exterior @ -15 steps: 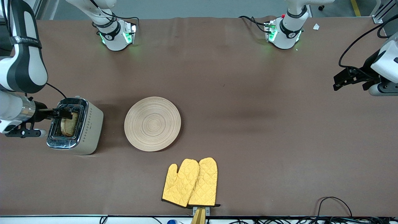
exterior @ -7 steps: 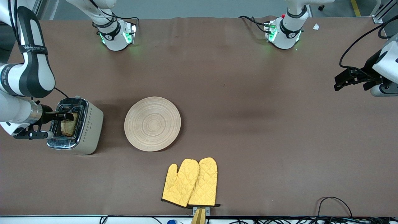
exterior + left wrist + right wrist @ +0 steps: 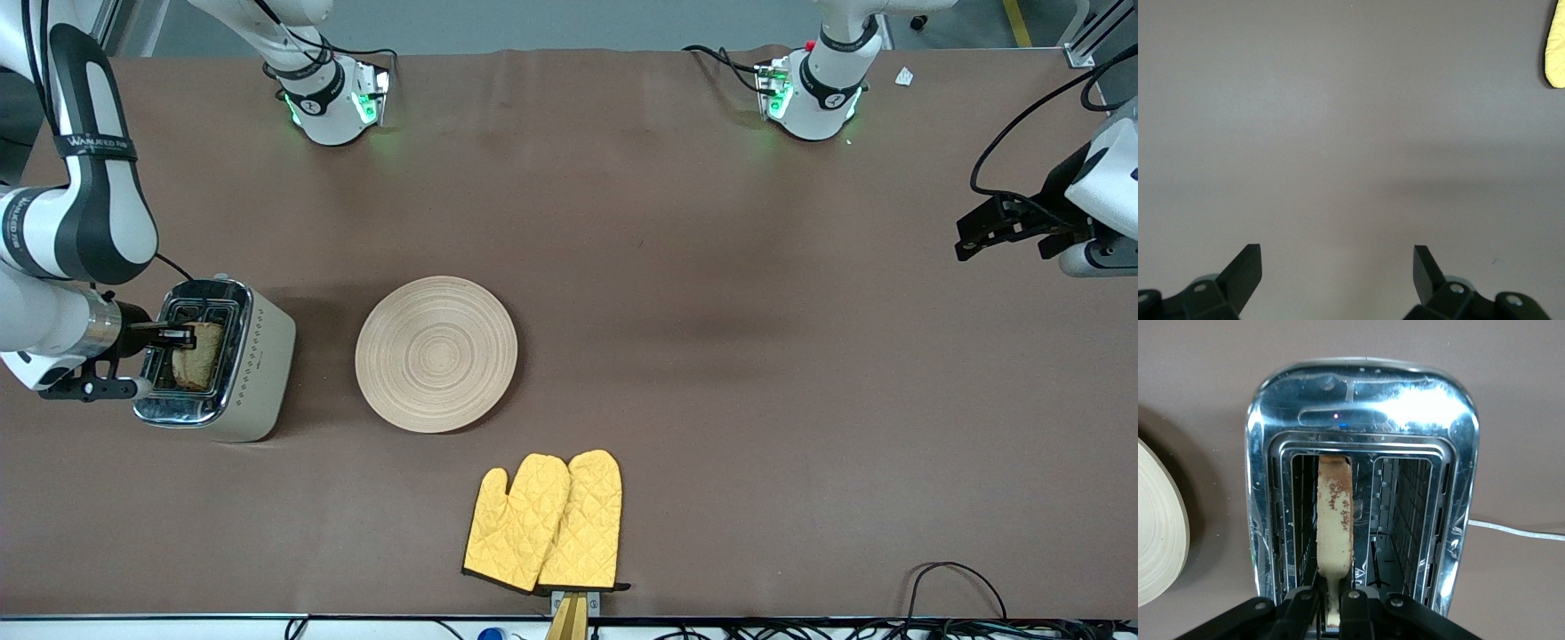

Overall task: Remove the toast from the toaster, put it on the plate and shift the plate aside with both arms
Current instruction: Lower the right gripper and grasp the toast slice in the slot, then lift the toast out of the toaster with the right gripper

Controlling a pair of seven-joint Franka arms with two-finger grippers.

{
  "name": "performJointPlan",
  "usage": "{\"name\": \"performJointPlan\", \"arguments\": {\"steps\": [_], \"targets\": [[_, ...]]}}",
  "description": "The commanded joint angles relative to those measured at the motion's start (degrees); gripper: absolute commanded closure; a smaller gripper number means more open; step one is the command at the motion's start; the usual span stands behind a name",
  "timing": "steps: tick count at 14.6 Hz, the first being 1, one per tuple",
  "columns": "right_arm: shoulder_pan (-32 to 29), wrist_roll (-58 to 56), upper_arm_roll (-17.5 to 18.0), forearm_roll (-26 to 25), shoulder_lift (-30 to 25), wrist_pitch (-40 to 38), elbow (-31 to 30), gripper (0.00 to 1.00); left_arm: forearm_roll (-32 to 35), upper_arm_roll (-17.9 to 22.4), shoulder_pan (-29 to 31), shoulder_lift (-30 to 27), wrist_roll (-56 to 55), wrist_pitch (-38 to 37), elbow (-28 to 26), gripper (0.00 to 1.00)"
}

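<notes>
The toast (image 3: 200,354) is a brown slice standing on edge in a slot of the silver toaster (image 3: 233,391) at the right arm's end of the table. My right gripper (image 3: 182,336) is over the toaster and shut on the toast's upper edge. In the right wrist view the toast (image 3: 1335,523) shows edge-on between the fingers of the gripper (image 3: 1332,603). The round beige wooden plate (image 3: 436,353) lies on the table beside the toaster, toward the left arm's end; its rim shows in the right wrist view (image 3: 1158,540). My left gripper (image 3: 978,233) is open and empty over bare table, as its wrist view (image 3: 1337,263) shows.
A pair of yellow oven mitts (image 3: 545,522) lies nearer the front camera than the plate; one tip shows in the left wrist view (image 3: 1556,47). The toaster's white cable (image 3: 1515,530) runs off on the brown mat. Cables lie along the table's front edge.
My right gripper has come down a little and closed on the toast, which still stands at the same height in the slot. The left arm has barely moved.
</notes>
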Motion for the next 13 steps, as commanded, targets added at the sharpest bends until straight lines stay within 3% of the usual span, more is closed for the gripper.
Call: {"name": "performJointPlan", "arguments": {"steps": [1,7,9,13], "targets": [[-1.19,-3.26,0.86,0.15,-2.33,-3.61,2.99,1.0,-0.74,0.05,-0.13,1.12,-0.84,0.32,0.96,0.0],[-0.23,-4.68,1.56,0.42,-10.68,-15.93,7.39,1.0,-0.47,0.23,0.22,0.94,0.04,0.24,0.96,0.0],[3.1,-3.37,1.21,1.21,-12.09,-18.48,8.36,1.0,-0.47,0.23,0.14,0.94,-0.31,0.24,0.87,0.0],[4.35,1.12,1.21,9.28,-10.79,-14.82,7.48,1.0,-0.04,0.23,0.14,1.03,-0.4,2.08,0.96,0.0]]}}
